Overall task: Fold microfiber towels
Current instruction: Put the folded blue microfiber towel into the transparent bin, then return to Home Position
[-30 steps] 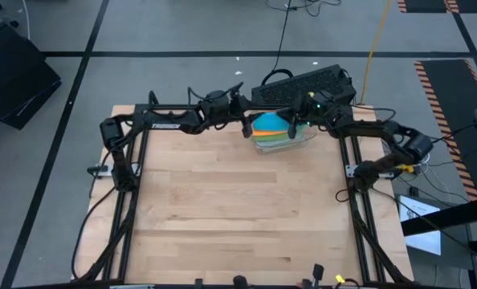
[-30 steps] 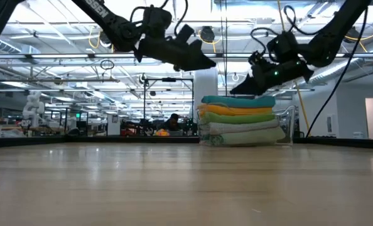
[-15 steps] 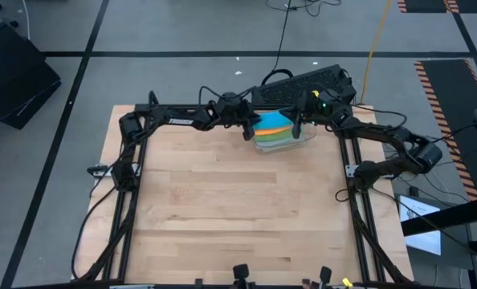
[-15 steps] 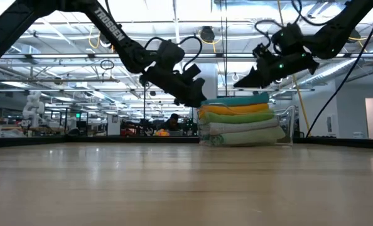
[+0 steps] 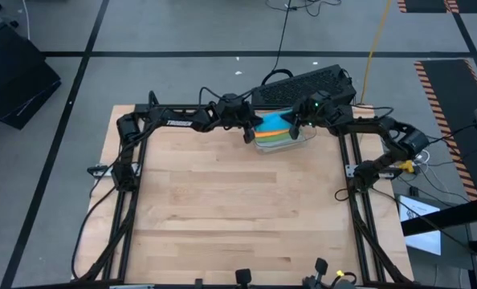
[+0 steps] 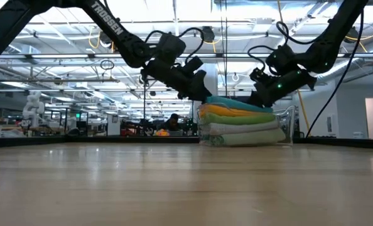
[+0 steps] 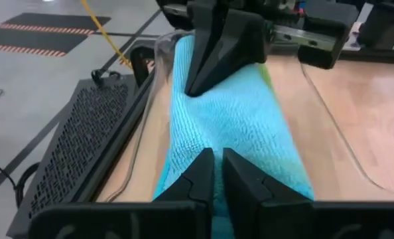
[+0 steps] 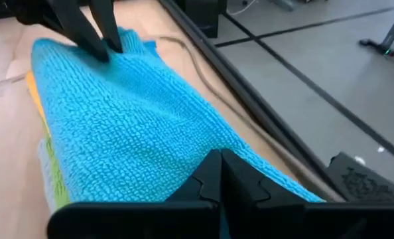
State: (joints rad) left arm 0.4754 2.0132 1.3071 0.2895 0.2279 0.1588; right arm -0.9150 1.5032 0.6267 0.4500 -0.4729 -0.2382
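Atop the blue towel (image 7: 240,126), both end effectors pinched.

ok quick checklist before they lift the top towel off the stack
1. Left end effector at one end of the folded blue microfiber towel: ok.
2. Left fingers pinching blue cloth: cannot tell; nearly together, tips on it.
3. Right end effector at the opposite end of that towel: ok.
4. Right fingers shut: ok; cloth caught between them: cannot tell.
5. Orange, green and pale towels beneath stacked in the clear plastic bin: ok.
6. Wooden table in front bare for spreading: ok.
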